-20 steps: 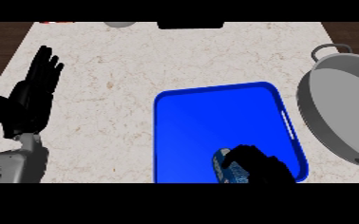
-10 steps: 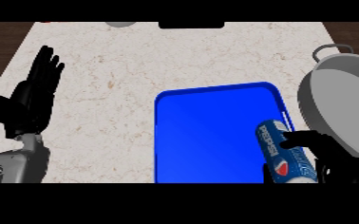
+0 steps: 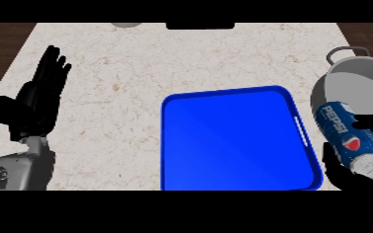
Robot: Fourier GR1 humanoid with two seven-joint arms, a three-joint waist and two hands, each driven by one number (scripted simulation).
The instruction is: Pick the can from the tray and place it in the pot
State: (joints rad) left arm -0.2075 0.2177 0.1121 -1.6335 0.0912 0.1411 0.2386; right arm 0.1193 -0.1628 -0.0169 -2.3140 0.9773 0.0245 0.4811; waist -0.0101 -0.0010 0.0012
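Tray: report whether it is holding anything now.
Empty. The blue tray shows only bare blue; the can is over the pot.

Black left hand (image 3: 40,96) on grey forearm (image 3: 25,170)

I'm looking down on a pale speckled stone counter (image 3: 182,64) that fills most of my view. Dark wood (image 3: 15,29) shows past its far left corner, and more of it past the far right corner. At the counter's far edge sits a small grey rounded thing (image 3: 127,24), cut off by the view; it may be a bowl. Just right of it lies a flat black shape (image 3: 200,25), also cut off.
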